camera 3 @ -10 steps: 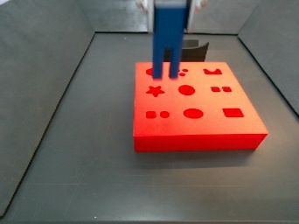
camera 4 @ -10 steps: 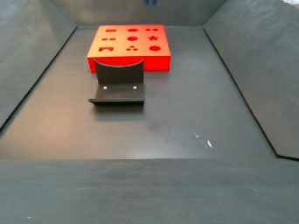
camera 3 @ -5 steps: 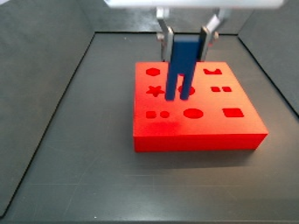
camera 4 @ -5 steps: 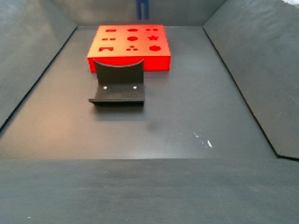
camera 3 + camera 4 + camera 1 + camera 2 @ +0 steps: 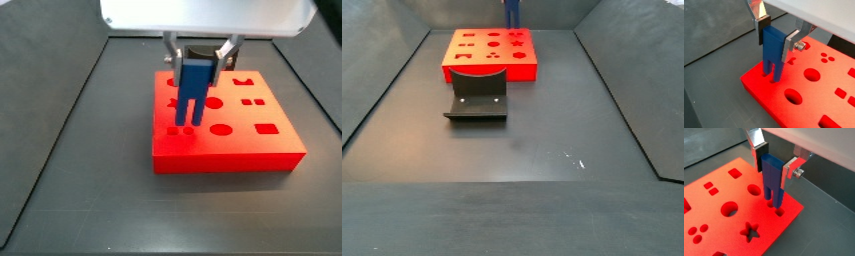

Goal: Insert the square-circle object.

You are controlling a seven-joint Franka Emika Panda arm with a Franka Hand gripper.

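The gripper point(image 5: 198, 63) sits in the upper middle of a side view, its two silver fingers clamped on the top end of the square-circle object point(image 5: 193, 92), which hangs upright with its prongs pointing down. In both wrist views the dark pads press the blue piece from either side, so the jaws are closed on it point(image 5: 773, 50). The red block point(image 5: 227, 150) lies below in the middle of the frame, and the prong tips hover just above its top face near the small paired holes at the block's left front. In a wrist view the tips look to be still above the holes near the block's corner point(image 5: 776, 204), though how far above I cannot tell. In the far side view only a sliver of the blue piece point(image 5: 512, 12) shows at the top edge above the block point(image 5: 489, 58), with the fixture point(image 5: 477, 96) in front of it.

Judging by this, the piece is grasped, carried over and lined up; what is left is pressing it home and letting go.

Compared with half a second ago, the gripper is lower and shifted toward the frame's lower left, the prongs now at the front-left holes rather than mid-block
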